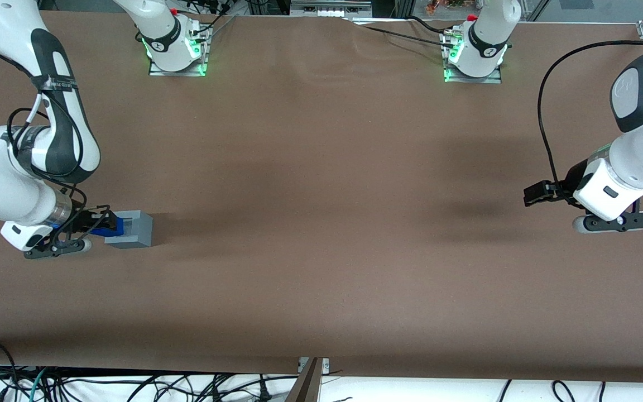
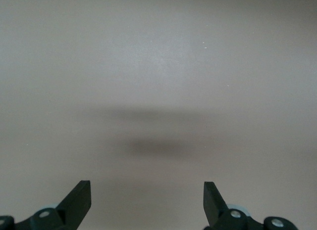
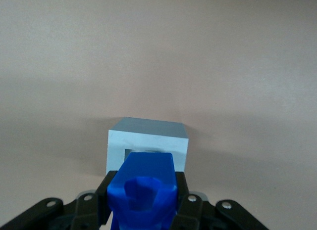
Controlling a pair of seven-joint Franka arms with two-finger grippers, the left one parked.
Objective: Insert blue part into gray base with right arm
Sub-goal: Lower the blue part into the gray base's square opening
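Brown paper covers the table [image 1: 321, 223], bare but for two small pieces at the working arm's end; the blue part [image 3: 143, 193] is pinched between the jaws of the right arm's gripper [image 3: 143, 200], held just above the gray base [image 3: 148, 141]; the base rests on the table, its square recess showing just past the blue tip; the right arm [image 1: 25, 167] reaches down low beside it.
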